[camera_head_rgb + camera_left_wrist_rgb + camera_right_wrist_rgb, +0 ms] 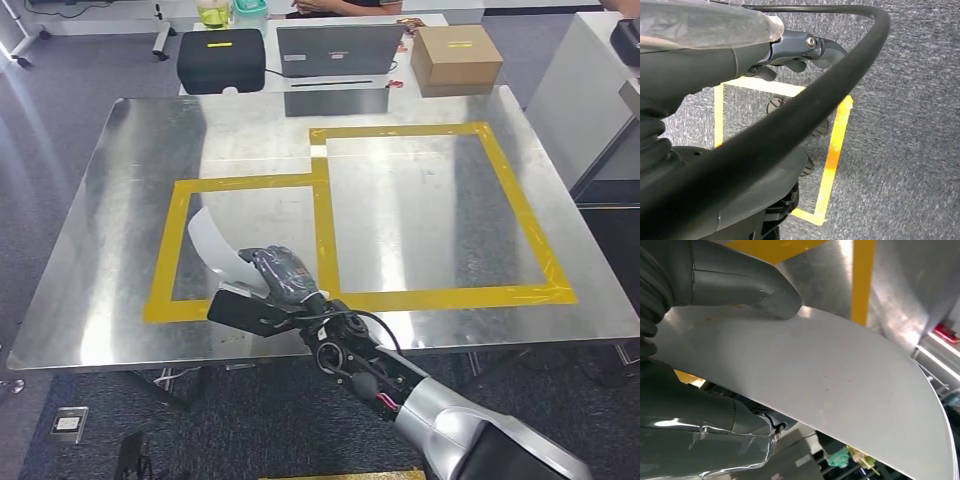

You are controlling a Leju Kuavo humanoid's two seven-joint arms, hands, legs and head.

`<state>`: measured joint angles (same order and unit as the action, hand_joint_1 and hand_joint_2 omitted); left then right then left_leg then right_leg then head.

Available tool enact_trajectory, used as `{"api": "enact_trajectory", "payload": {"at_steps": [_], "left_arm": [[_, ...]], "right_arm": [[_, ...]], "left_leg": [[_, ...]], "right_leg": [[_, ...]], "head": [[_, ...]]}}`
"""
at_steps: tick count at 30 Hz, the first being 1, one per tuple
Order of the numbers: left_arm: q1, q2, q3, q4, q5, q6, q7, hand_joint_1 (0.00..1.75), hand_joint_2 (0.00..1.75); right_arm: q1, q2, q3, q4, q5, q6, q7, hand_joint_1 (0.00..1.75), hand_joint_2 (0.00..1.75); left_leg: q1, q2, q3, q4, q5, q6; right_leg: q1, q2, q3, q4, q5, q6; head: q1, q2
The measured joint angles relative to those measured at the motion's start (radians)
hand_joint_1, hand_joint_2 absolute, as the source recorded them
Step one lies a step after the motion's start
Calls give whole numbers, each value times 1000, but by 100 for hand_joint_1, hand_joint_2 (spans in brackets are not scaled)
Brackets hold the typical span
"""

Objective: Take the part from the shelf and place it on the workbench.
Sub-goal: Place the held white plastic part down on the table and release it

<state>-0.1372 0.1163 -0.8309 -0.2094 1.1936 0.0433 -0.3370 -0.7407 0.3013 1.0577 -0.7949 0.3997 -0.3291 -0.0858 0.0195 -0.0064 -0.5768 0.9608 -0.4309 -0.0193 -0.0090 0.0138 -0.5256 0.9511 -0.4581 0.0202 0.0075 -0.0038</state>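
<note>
The part is being gripped by the right robot hand above the tabletop, inside the taped left square; release is judged outstanding.

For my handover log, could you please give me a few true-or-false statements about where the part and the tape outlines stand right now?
1. The right hand holds the thin curved white sheet part. True.
2. The part lies flat inside the larger yellow tape rectangle. False: it is held over the smaller yellow tape rectangle.
3. A brown cardboard box sits beyond the far edge of the shiny metal workbench. True.
4. The black case rests inside a tape rectangle. False: it sits on the far table beside the open laptop.
5. The thumb presses on the part's upper face in the right wrist view. True.
</note>
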Motion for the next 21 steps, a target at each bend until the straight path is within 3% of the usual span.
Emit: {"api": "enact_trajectory", "payload": {"at_steps": [6, 11, 16, 21], "left_arm": [[-9, -6, -5, 0, -15, 3, 1, 0, 175], [-21, -12, -18, 0, -38, 4, 6, 0, 175], [-37, -17, -28, 0, -52, 9, 17, 0, 175], [-45, -22, -38, 0, -58, 11, 21, 0, 175]], "right_arm": [[-6, 24, 87, 71, 53, -107, 113, 173, 175], [-8, 34, 167, 104, 80, -204, 150, 173, 175], [-8, 36, 197, 124, 251, -346, 136, 173, 175], [6, 39, 170, 126, 420, -364, 70, 173, 175]], "left_leg": [[0, 0, 0, 0, 0, 0], [0, 0, 0, 0, 0, 0], [0, 0, 1, 0, 0, 0], [0, 0, 1, 0, 0, 0]], "right_leg": [[0, 0, 0, 0, -1, -1], [0, 0, 0, 0, -1, -1], [0, 0, 0, 0, -1, -1], [0, 0, 0, 0, -1, -1]], "head": [[-1, 0], [-1, 0], [-1, 0], [-2, 0]]}}
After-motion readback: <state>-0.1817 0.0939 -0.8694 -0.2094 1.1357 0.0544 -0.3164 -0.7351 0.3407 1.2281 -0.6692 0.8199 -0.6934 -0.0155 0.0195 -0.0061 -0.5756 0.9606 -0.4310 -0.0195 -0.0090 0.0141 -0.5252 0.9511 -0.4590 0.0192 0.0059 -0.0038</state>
